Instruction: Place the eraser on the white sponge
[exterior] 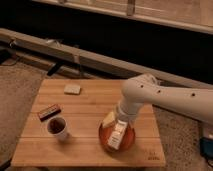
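Observation:
The eraser [49, 112], a flat dark-brown bar with a reddish edge, lies at the left of the wooden table [90, 102], just behind a white cup [57, 129]. The white sponge [72, 89], a pale pad, lies at the table's far middle-left. My white arm reaches in from the right, and the gripper [122, 119] hangs over an orange bowl [116, 137] at the front right, far from the eraser and the sponge.
The orange bowl holds a white upright box [117, 135] and a yellowish wedge-shaped block [109, 119]. The cup holds dark liquid. A metal rail [60, 52] and a dark wall run behind the table. Grey carpet surrounds it.

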